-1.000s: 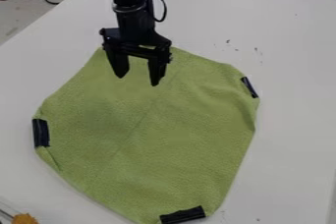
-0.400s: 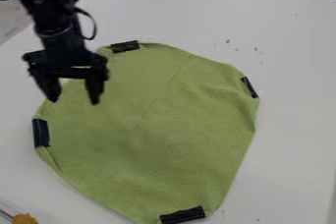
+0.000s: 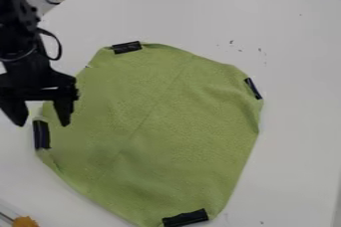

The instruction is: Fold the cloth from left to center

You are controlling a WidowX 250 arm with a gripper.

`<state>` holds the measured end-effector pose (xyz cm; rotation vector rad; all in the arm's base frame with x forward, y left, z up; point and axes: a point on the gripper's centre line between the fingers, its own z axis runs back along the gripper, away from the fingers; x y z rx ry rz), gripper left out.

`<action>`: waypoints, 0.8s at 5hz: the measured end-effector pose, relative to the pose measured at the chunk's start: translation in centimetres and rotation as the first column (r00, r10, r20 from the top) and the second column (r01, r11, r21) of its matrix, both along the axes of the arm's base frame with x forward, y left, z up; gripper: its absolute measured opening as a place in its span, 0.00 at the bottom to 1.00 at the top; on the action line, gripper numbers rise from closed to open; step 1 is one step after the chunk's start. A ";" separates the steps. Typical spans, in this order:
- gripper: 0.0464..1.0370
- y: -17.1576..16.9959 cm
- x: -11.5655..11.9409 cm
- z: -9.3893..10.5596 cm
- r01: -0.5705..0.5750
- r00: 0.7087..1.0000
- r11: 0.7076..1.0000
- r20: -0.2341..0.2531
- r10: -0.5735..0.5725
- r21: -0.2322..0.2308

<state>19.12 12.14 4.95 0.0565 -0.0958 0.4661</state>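
The green cloth (image 3: 160,126) lies spread out on the white table, with black tape strips at its left, top, right and bottom corners. Over the cloth's left edge hangs the black gripper (image 3: 44,121), its two fingers apart with nothing between them. Its right finger is over the cloth, just above the left tape strip (image 3: 41,135); the other is over bare table. The height of the gripper above the cloth is hard to tell.
The white table (image 3: 293,121) extends around the cloth. An orange object (image 3: 25,221) sits at the bottom left corner of the view. Dark cables and equipment lie beyond the table's far left edge.
The gripper has moved left and down the view, from the cloth's top corner to its left edge, uncovering the top tape strip. The cloth has stayed in place.
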 end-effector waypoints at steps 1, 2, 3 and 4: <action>0.96 0.3 -0.3 -1.1 -0.017 1.000 1.000 0.005 0.017 -0.006; 0.96 0.9 -0.3 -2.8 -0.021 1.000 1.000 -0.016 0.021 -0.013; 0.96 2.1 -0.1 -3.7 -0.045 0.998 0.999 -0.041 0.044 -0.010; 0.90 3.0 -0.6 -4.5 -0.056 0.998 0.998 -0.039 0.055 -0.018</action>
